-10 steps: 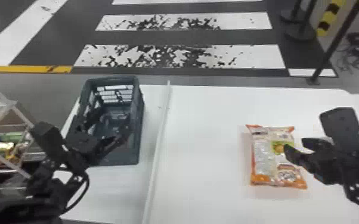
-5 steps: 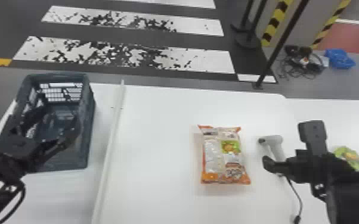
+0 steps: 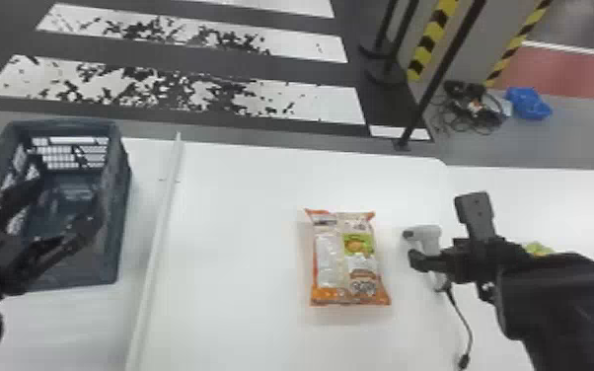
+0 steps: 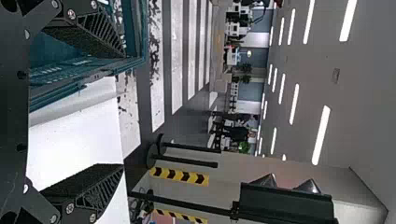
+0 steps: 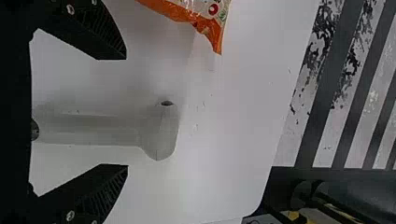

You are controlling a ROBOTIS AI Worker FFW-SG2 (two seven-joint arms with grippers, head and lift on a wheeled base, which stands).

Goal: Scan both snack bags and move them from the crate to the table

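Black fingers, spread wide apart, are seen on the right tool (image 3: 441, 228); nothing is gripped by it, and its reach is placed above the grey scanner (image 3: 428, 237), whose handle is seen between the fingers, touched by neither. The left tool (image 3: 66, 200) is likewise opened wide with nothing gripped, and is held over the dark crate (image 3: 86, 269). From the scanner's handle a black cable (image 3: 464, 320) is trailed toward the near side of the white tabletop (image 3: 241, 246). The orange-edged snack bag (image 3: 348, 269) is laid flat between the scanner and a long white strip (image 3: 160, 237), by which it is parted from the crate. A green packet (image 3: 538, 248) is mostly hidden behind the right arm. Beyond the tabletop, a worn crosswalk (image 3: 311, 103), a slim black post (image 3: 436, 81) and a blue item (image 3: 529, 104) are seen on the floor.
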